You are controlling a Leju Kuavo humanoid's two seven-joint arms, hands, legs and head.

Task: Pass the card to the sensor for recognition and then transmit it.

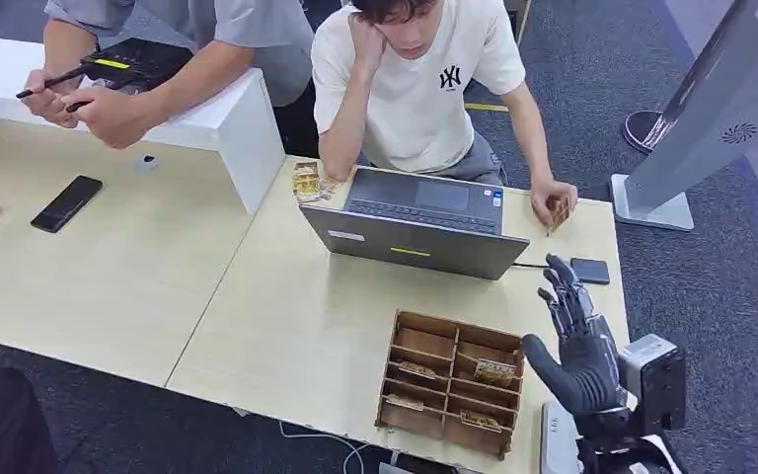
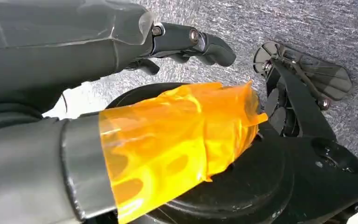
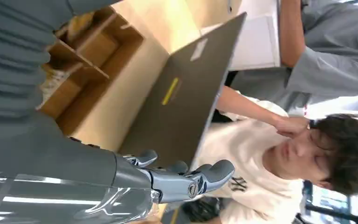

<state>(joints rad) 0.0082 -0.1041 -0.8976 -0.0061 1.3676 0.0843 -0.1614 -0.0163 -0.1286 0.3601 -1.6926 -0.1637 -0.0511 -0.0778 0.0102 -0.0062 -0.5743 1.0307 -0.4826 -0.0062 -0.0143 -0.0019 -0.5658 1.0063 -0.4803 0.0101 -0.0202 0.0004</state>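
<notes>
Wooden slots of the card box (image 1: 451,383) at the bench's near edge hold the cards (image 1: 494,372), just left of the right hand (image 1: 574,341), which hovers empty with fingers spread. I'd worry those fingers could catch a divider and drag the box off the edge. The left hand (image 2: 186,42) hangs over the floor, holding nothing, fingers loosely bent

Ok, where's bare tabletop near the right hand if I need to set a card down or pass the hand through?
Bare table lies between the laptop and the wooden tray, widening to the tray's left. The right hand hovers open over a narrow strip beside the tray. It is crowded past the laptop: a small black device and a person's hand holding cards.
</notes>
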